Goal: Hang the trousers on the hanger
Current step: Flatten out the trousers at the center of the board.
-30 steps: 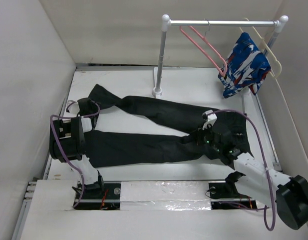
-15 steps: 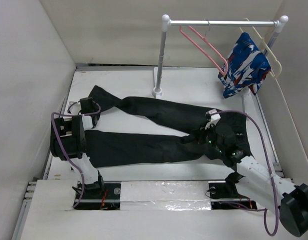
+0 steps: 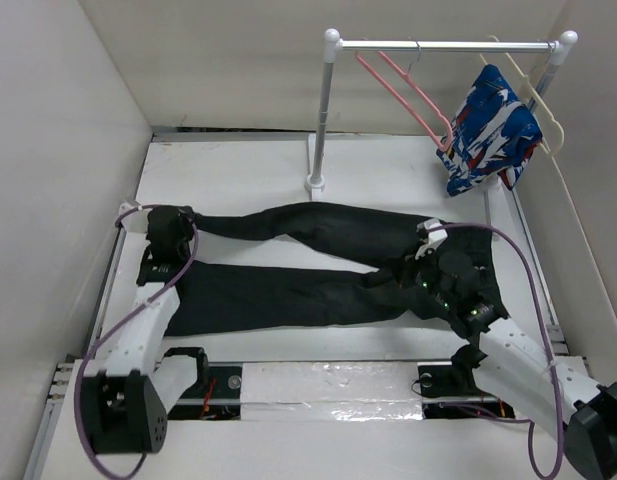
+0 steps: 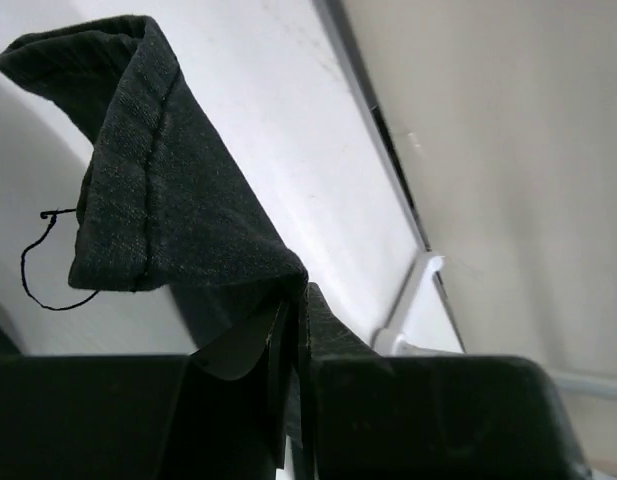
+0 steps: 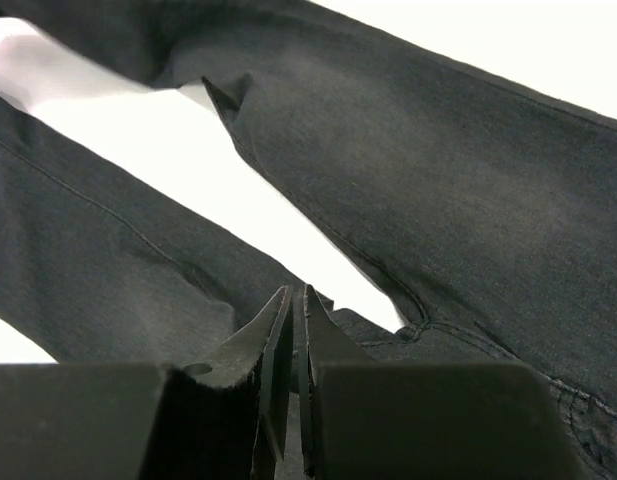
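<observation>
Left wrist view, left gripper [image 4: 296,295] pinching trousers [image 4: 158,190] hem, right gripper [image 5: 296,300] pressed together just over the crotch

Top view: I see even, soft overhead light; shadows are faint beneath the trousers [image 3: 288,295]. Glare streaks the glossy strip [image 3: 328,385] at the near edge. Wrist views: foreground dark and soft-focused; table [image 5: 468,30] blown out white, blurred at upper left.

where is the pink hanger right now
In the top view, the hanger hangs on the rail left of its middle, just left of the patterned garment.
</observation>
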Robot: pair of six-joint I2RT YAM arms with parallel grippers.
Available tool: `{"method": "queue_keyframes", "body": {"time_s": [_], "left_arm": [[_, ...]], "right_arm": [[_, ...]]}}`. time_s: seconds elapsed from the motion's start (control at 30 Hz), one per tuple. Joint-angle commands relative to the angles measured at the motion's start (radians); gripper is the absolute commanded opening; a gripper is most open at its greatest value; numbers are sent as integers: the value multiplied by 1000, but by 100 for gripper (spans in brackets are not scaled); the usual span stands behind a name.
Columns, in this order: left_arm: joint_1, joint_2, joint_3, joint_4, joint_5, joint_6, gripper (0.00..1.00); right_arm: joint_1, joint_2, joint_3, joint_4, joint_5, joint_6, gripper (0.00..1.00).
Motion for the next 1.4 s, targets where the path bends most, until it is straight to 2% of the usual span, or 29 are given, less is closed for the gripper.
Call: {"method": "queue_keyframes", "body": {"time_s": [0.0, 0.17, 0.33, 0.43, 0.5, 0.67, 0.73, 0.77, 0.8, 0.83, 0.87, 0.9, 0.97, 1.2, 1.23, 1.37], "left_arm": [[-3, -142, 46, -174, -50, 49, 0], [-3, -288, 79, -284, -27, 83, 0], [46, -226, 76, -255, 12, 97, 0], [61, -63, 128, -208, 25, 104, 0], [70, 114, 192, -190, 9, 121, 0], [70, 549, 580, -288, 5, 199, 0], [70, 655, 762, -415, -47, 197, 6], [70, 722, 798, -440, -88, 212, 14], [70, 748, 829, -464, -96, 245, 37], [81, 765, 870, -478, -102, 250, 46], [81, 773, 872, -482, -113, 255, 51], [90, 766, 862, -456, -116, 265, 63], [90, 730, 797, -419, -129, 269, 69], [100, 568, 558, -371, -106, 220, 59], [100, 542, 494, -377, -119, 212, 58], [100, 415, 395, -487, -223, 142, 55]], "right_arm": [[-4, -32, 26, 7, -10, -14, 12], [-26, -67, 29, -13, -22, -17, 12], [-35, -51, 33, 0, -37, -21, 12], [-35, -26, 41, -3, -47, -24, 12], [-35, -22, 44, -10, -50, -24, 12], [-35, -31, 39, -18, -41, -24, 12], [-35, -35, 36, -23, -37, -24, 13], [-35, -41, 33, -24, -34, -24, 13], [-35, -41, 32, -26, -33, -24, 13], [-35, -41, 29, -23, -30, -24, 13], [-35, -41, 27, -21, -25, -21, 13], [-35, -34, 26, -10, -25, -17, 14], [-35, -23, 33, -6, -33, -18, 14], [15, -11, 55, -22, -56, -29, 14], [16, -34, 56, -27, -53, -30, 14], [26, -98, 49, -49, -44, -24, 15]]}}
